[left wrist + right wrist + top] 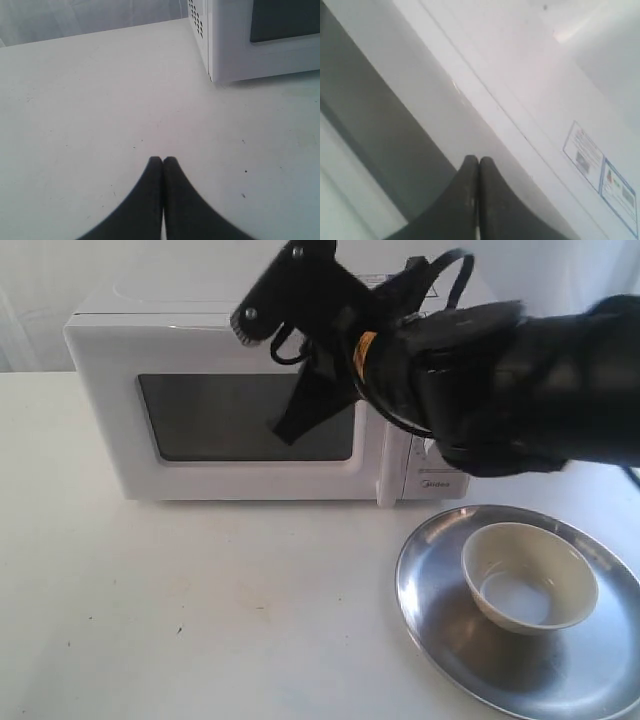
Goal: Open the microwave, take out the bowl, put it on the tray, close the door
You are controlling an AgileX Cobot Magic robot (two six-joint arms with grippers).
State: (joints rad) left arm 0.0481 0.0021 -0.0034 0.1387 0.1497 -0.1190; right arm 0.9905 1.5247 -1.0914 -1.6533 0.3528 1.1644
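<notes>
exterior view: microwave (250, 410) sits at 11 o'clock on the white table (200, 620), its door (245, 465) flush with the case and the vertical bar handle (385, 468) at the window's 3 o'clock edge. bowl (530, 580) stands upright inside the tray (440, 590), toward its 2 o'clock part; the tray lies at 5 o'clock on the table, just in front of the microwave's knob side. right gripper (252, 318) reaches in from 3 o'clock and hangs by the microwave's top front edge, around 12 o'clock. right wrist view: its fingers (470, 190) are pressed together, nothing between them, with the white top edge and stickers (600, 175) close by; contact cannot be told. left wrist view: left gripper (163, 159) is above bare table, fingers (145, 200) pressed together and empty, with the microwave's vented side corner (196, 20) beyond them, well apart.
</notes>
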